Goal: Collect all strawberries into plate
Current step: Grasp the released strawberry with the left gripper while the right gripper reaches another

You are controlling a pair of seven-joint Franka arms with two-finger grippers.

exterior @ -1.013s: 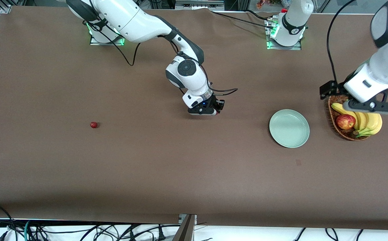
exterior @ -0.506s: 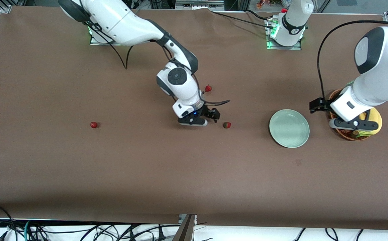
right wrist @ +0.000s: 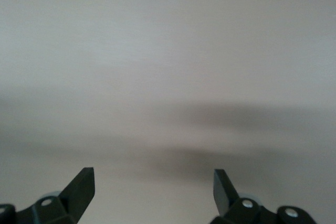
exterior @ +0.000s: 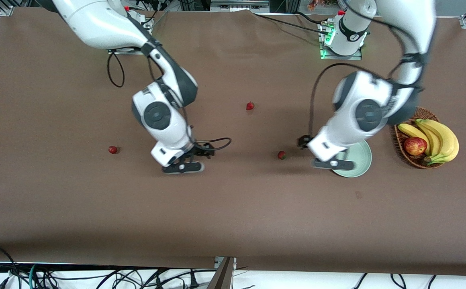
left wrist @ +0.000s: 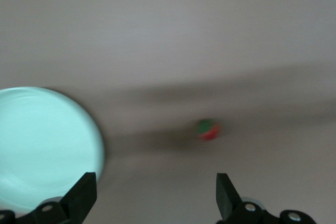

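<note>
**Nothing plated yet: three berries loose on the counter**

Plate (exterior: 359, 158) is empty as far as it shows; the left arm covers part of it. It sits toward the left arm's end of the counter (exterior: 233, 208), just beside the wicker basket (exterior: 401, 154) with bananas (exterior: 438, 138) and an apple (exterior: 415, 145).

All three strawberries are on the counter, none in the plate. One strawberry (exterior: 281, 155) lies near the plate, on its side toward the right arm's end; it also shows in the left wrist view (left wrist: 209, 129), green cap visible, apart from the plate rim (left wrist: 97, 145). A second strawberry (exterior: 250, 106) sits farther from the front camera, mid-counter. The third strawberry (exterior: 113, 149) is well apart from the rest, toward the right arm's end.

Left tool (left wrist: 156, 198) hangs over the counter at the plate's edge, fingers spread wide, holding nothing; the nearest berry lies ahead of the gap, not between the fingers.

Right tool (right wrist: 154, 190) is over bare counter between the third berry and the middle, also spread wide and empty; its wrist view shows only counter.

Judgement: progress zero of three. Likely step in hand is the left arm lining up on the nearest berry, the right arm possibly heading for the third. All three picks and drops remain.
</note>
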